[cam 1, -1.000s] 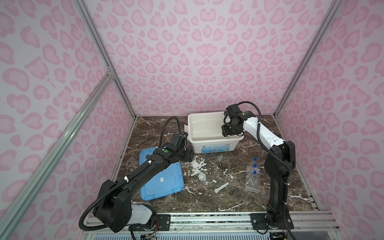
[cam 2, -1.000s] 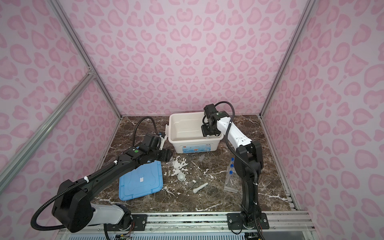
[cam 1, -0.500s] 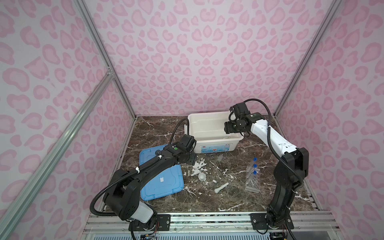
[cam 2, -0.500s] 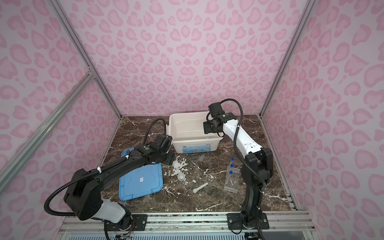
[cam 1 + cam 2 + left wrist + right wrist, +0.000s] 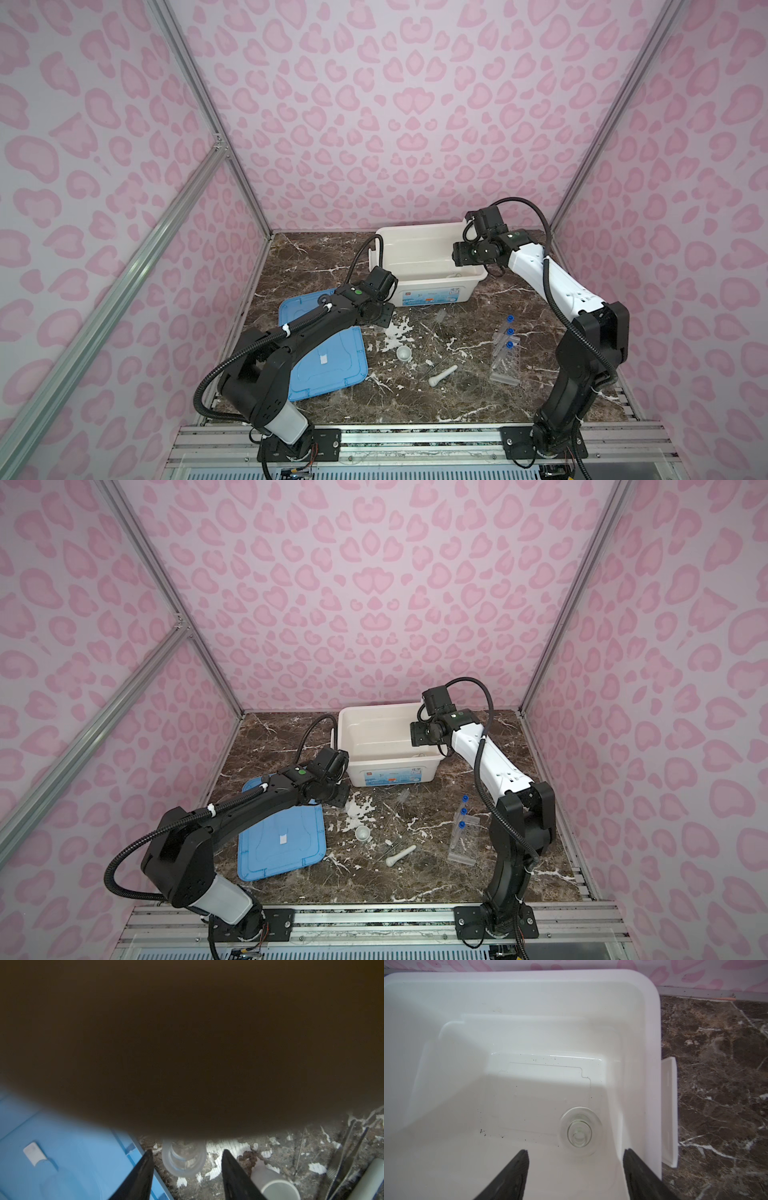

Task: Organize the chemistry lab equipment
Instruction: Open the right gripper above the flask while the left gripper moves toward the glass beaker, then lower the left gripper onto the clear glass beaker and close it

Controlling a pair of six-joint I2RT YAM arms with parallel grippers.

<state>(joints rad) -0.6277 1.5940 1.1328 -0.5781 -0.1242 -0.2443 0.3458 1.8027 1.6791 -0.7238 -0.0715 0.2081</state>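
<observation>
While the left gripper (image 5: 187, 1151) straddled a small clear beaker (image 5: 184, 1160) on the marble table (image 5: 280, 1153) beside the blue lid (image 5: 62, 1147), jaws apart and not touching it, the right gripper (image 5: 575, 1150) hung open and empty over the white bin (image 5: 529, 991), where another glass vessel (image 5: 579, 1131) stood upright.

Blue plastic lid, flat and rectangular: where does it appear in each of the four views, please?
Top view: blue plastic lid left of centre, flat on the tabletop.
Top view: likewise left of centre.
Left wrist view: the blue surface bearing a white sticker.
Right wrist view: not in it.
Shared landmark: the dark brown, white-veined marble tabletop, seen in all four.
</observation>
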